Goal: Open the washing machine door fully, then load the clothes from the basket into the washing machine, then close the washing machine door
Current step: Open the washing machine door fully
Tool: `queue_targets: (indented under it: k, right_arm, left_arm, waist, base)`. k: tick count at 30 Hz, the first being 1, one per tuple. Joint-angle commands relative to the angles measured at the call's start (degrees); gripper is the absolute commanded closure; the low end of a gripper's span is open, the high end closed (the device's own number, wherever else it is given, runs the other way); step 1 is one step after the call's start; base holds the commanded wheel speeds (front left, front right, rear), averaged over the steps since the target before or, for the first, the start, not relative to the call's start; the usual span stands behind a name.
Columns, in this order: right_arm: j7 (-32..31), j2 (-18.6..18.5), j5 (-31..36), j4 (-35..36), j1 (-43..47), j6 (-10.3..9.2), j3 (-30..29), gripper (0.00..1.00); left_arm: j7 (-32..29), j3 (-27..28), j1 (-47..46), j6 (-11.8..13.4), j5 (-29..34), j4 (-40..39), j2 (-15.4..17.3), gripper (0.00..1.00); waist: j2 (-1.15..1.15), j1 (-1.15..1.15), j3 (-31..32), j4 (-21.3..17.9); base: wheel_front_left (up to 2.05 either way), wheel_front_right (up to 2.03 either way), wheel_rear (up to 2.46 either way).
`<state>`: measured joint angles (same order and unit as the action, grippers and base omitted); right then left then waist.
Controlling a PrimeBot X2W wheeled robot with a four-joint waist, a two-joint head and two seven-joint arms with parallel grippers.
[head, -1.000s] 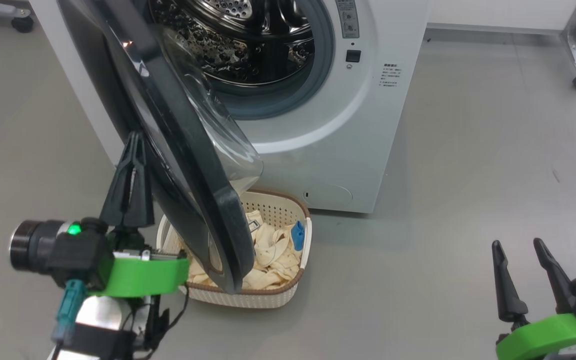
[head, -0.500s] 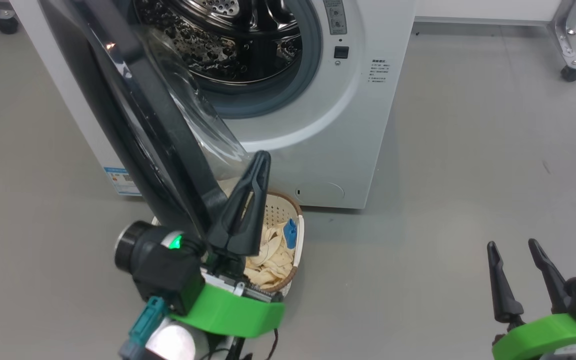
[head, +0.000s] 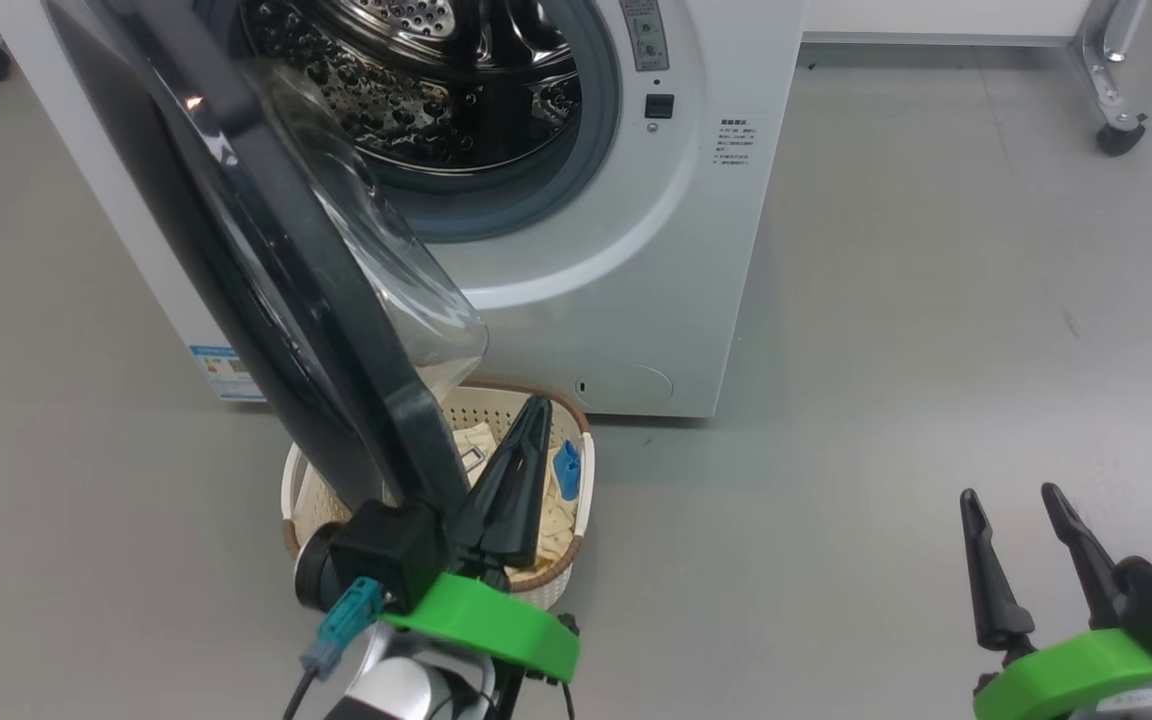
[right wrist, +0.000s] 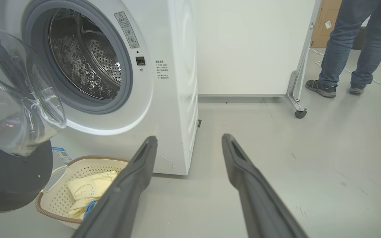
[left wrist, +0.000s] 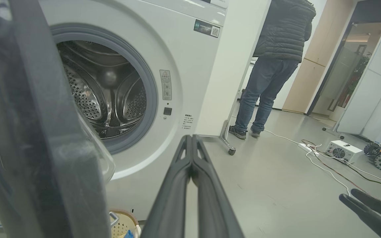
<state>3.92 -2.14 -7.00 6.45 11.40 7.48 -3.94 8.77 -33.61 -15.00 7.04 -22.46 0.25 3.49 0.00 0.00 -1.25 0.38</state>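
Note:
The white washing machine (head: 656, 260) has its steel drum (head: 416, 70) exposed. The washing machine door (head: 336, 300), a black ring with a clear glass bowl, stands swung out toward me above the basket (head: 586, 470). Pale-yellow clothes (head: 476, 440) with a blue cuff lie in the cream basket (right wrist: 58, 198), partly hidden by the door. My left gripper (head: 539, 405) is shut on nothing, just right of the door's lower edge and over the basket, pointing at the machine front (left wrist: 190, 137). My right gripper (head: 1011, 495) hangs open and empty over bare floor at the lower right (right wrist: 190, 138).
A person (left wrist: 276, 66) stands on the floor beyond the machine's right side. A white panel on a castered frame (right wrist: 299, 112) is beside the machine. Cables and a small white box (left wrist: 339, 152) lie on the floor farther right. Grey floor stretches right of the basket.
The camera has shifted a little. My left gripper, still shut, has come from the outer left side of the door around its lower edge to the right side, over the basket. The right gripper stays put.

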Motion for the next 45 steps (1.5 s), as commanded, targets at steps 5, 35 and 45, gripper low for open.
queue_targets:
  k: [5, 35, 45]
  right_arm:
    - [-0.2, -0.7, -0.6, 1.6, -2.4, 0.01, 1.3, 0.0]
    - [0.0, -0.7, -1.7, 0.7, -3.0, 0.01, -0.4, 0.0]
    - [-0.4, -0.7, -1.3, 0.7, -3.1, 0.01, -0.7, 0.0]
  left_arm:
    - [2.4, 1.1, -3.7, 0.1, -1.9, 1.9, -0.5, 1.0]
    - [5.5, 5.9, -2.9, 3.6, -4.2, 8.4, 2.2, 1.0]
    - [5.6, 6.6, -1.3, 5.2, -3.5, 6.6, 3.5, 1.0]
  waist:
    - [0.0, 0.0, 0.1, -0.2]
    - [0.0, 0.0, -2.2, 4.8]
    - [0.0, 0.0, -2.3, 8.6]
  base:
    - [0.0, 0.0, 0.0]
    - [0.0, 0.0, 0.0]
    - [0.0, 0.0, 0.0]
